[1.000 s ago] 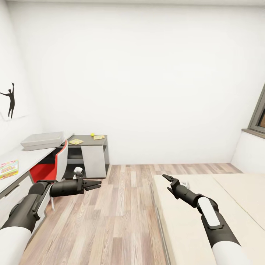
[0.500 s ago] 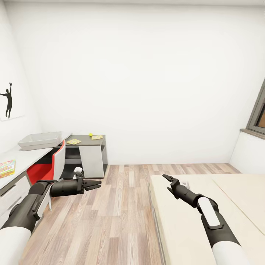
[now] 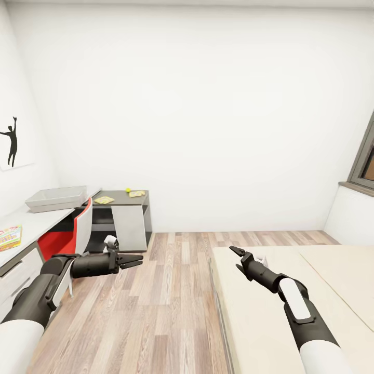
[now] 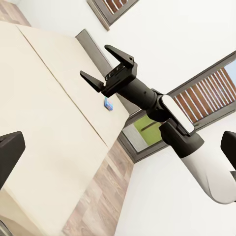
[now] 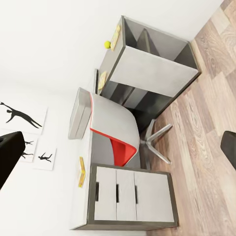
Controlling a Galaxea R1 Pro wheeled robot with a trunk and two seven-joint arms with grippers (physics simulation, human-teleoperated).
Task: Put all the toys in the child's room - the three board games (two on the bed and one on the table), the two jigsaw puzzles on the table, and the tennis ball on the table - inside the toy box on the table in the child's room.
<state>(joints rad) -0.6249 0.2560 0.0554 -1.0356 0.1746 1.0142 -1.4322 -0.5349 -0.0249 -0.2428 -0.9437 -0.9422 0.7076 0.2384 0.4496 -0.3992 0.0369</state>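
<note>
The light grey toy box (image 3: 56,198) stands on the long white table (image 3: 36,221) at the left wall, also seen as toy box (image 5: 78,113). A colourful board game (image 3: 9,237) lies nearer on that table. Two jigsaw puzzles (image 3: 104,200) (image 3: 137,194) and the tennis ball (image 3: 128,190) rest on the dark desk end beyond. The cream bed (image 3: 270,317) fills the lower right. My left gripper (image 3: 132,259) hangs open over the floor. My right gripper (image 3: 235,253) is open above the bed's far left corner and holds nothing.
A red and white chair (image 3: 72,234) is tucked under the table, with grey drawers (image 5: 132,194) beside it. Wood-plank floor (image 3: 156,301) runs between table and bed. A small blue-and-white object (image 4: 108,103) lies on the bed. A window (image 3: 366,166) is at the right.
The whole view shifted a little a second ago, so the table now looks slightly farther left; since then it has held still. Both arms keep the same pose.
</note>
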